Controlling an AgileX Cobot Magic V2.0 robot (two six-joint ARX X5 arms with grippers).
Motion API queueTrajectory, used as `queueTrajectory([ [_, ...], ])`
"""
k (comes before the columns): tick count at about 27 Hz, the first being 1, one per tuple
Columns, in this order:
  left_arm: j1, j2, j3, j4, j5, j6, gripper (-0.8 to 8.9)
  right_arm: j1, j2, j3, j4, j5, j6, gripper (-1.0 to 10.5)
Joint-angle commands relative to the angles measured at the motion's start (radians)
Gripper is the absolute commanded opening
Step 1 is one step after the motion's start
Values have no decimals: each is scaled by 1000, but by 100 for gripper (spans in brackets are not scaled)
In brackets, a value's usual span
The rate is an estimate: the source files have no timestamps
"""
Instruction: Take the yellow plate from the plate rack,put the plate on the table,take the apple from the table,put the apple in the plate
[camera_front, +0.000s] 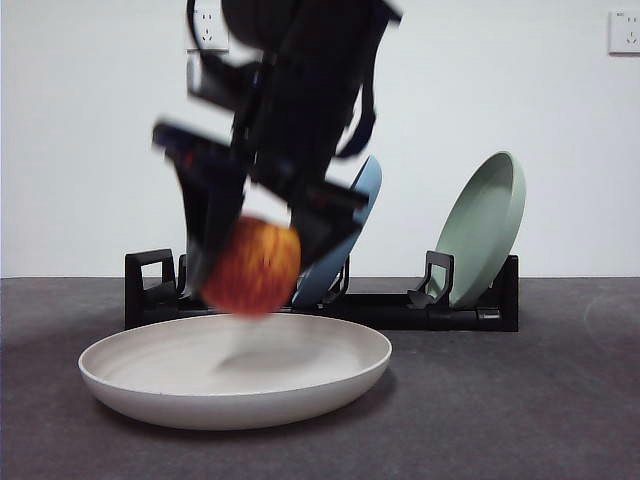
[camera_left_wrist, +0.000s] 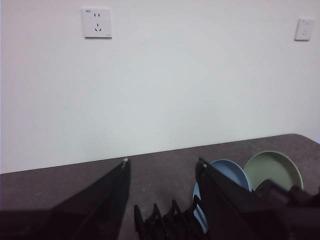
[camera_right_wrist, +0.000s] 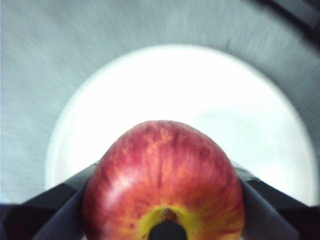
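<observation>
The yellow plate (camera_front: 235, 375) lies flat on the table (camera_front: 520, 410), in front of the plate rack (camera_front: 330, 300). My right gripper (camera_front: 255, 265) is shut on the apple (camera_front: 252, 266) and holds it a little above the plate's middle. In the right wrist view the apple (camera_right_wrist: 162, 182) sits between my jaws, with the plate (camera_right_wrist: 200, 90) below it. My left gripper (camera_left_wrist: 162, 167) is open and empty, raised above the table.
A light blue plate (camera_front: 345, 235) and a sage green plate (camera_front: 485, 225) stand upright in the rack. Both also show in the left wrist view, the blue plate (camera_left_wrist: 227, 172) and the green plate (camera_left_wrist: 272, 170). Wall sockets (camera_left_wrist: 97, 23) are on the white wall.
</observation>
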Motion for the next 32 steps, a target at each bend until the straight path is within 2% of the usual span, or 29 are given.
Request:
queueTrajectory([
  [1, 1, -2, -5, -10, 0, 8, 220, 4, 51, -1, 10, 3, -2, -12],
  [17, 1, -2, -5, -40, 1, 8, 220, 3, 104, -1, -20, 5, -43, 18],
  [18, 1, -2, -5, -41, 2, 8, 220, 3, 104, -1, -19, 4, -43, 62],
  [22, 1, -2, -5, -41, 2, 8, 220, 2, 104, -1, -19, 7, -43, 416],
  [24, 1, -2, -5, -42, 2, 8, 220, 2, 104, -1, -19, 29, -43, 526],
  [26, 1, -2, -5, -43, 2, 8, 220, 3, 104, -1, -20, 55, -43, 575],
  [32, 1, -2, -5, -60, 2, 7, 220, 2, 103, 2, -19, 56, -43, 577],
])
